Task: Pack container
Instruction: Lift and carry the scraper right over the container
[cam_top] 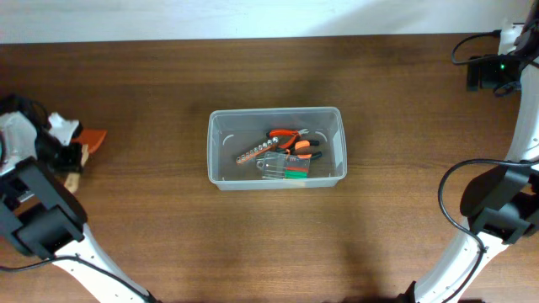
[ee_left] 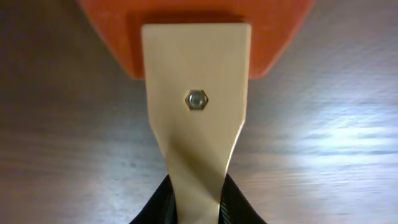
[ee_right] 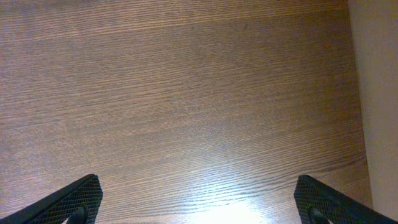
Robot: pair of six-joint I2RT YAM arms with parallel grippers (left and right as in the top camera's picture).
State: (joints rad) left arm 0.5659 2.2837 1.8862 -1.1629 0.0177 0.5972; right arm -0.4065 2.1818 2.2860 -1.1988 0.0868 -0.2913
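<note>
Though partly off-frame, orange scraper (ee_left: 196, 118).

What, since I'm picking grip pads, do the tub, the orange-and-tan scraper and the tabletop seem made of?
The container: clear smooth plastic; the tools inside show through its open top. The scraper: tan handle, matte, wood or plastic, hard to tell; orange blade looks like matte plastic; hex bolt looks metal. The table: brown wood or wood-look laminate, grain lines, slight sheen.

Clear plastic container (cam_top: 226, 150), matt plastic scraper (ee_left: 196, 62)
</note>
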